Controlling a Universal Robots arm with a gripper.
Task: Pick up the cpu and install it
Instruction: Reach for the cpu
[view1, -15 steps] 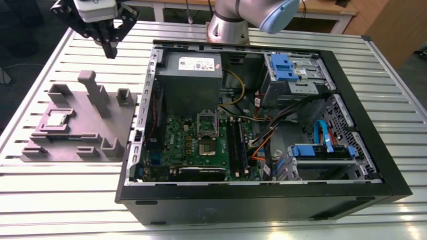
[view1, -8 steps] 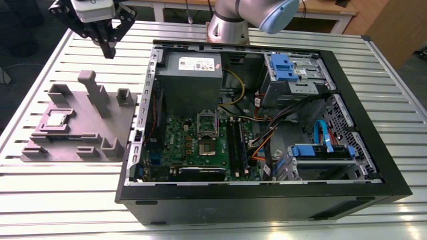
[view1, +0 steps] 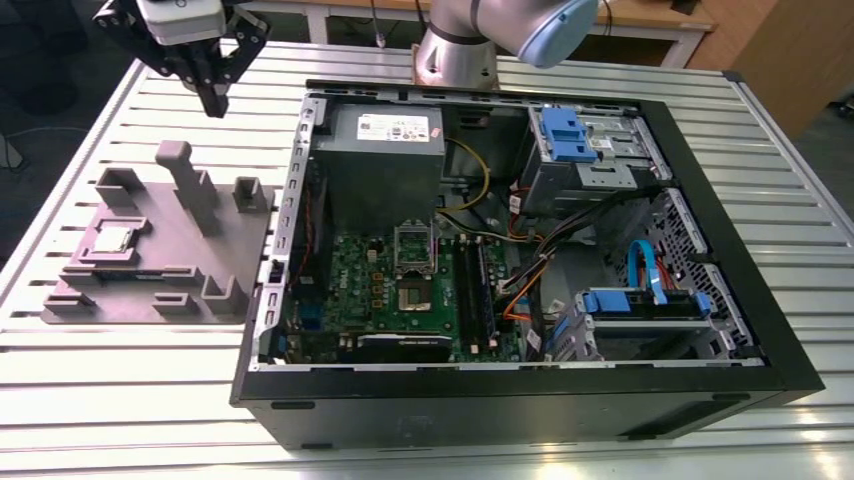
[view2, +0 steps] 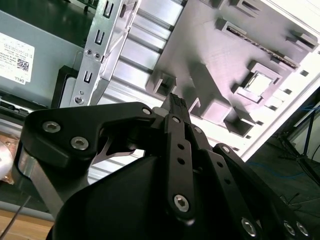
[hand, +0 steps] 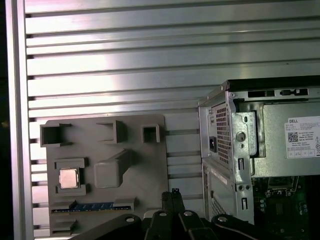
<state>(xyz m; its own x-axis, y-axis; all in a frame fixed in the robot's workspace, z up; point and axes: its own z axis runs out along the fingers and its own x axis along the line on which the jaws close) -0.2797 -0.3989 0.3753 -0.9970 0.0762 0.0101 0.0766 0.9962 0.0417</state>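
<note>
Gripper (view1: 214, 98) hangs with its fingers pressed together, holding nothing, above the slatted metal worktop (view1: 134, 400). Below it, the cpu (view1: 112, 238) lies flat in a square recess of a grey holder block (view1: 167, 255). Just beside the block, on the exterior view's right, sits an open computer case (view1: 507, 405).

Open air surrounds the gripper (view1: 214, 103) above the slatted table (view1: 80, 140). Straight above the cpu (view1: 112, 238) the way lies open — but tall posts (view1: 178, 172) of the grey fixture (view1: 167, 272) rise near it, and the computer case wall (view1: 299, 190) stands farther off.
</note>
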